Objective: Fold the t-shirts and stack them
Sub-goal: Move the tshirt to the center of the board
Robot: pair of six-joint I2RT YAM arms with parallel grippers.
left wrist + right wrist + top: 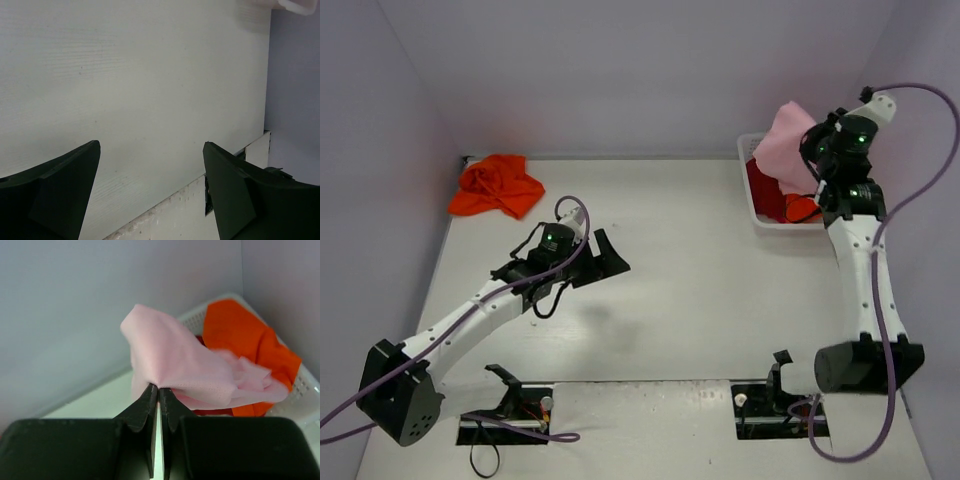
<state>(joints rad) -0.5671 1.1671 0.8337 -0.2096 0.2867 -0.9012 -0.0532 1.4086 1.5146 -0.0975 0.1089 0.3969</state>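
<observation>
My right gripper [810,135] is shut on the light pink t-shirt [784,140] and holds it lifted above the white basket [748,160] at the back right. In the right wrist view the pink t-shirt [175,360] is pinched at the tips of my gripper [158,388]. An orange t-shirt [245,347] and a dark red t-shirt [764,188] lie in the basket. A second orange t-shirt [496,185] lies crumpled on the table at the back left. My left gripper [610,255] is open and empty above the table's middle; in its wrist view it [150,160] spans only bare tabletop.
The basket's rim [307,390] stands against the right wall. Two tool holders [510,385] [780,375] sit at the table's near edge. Purple cables trail from both arms.
</observation>
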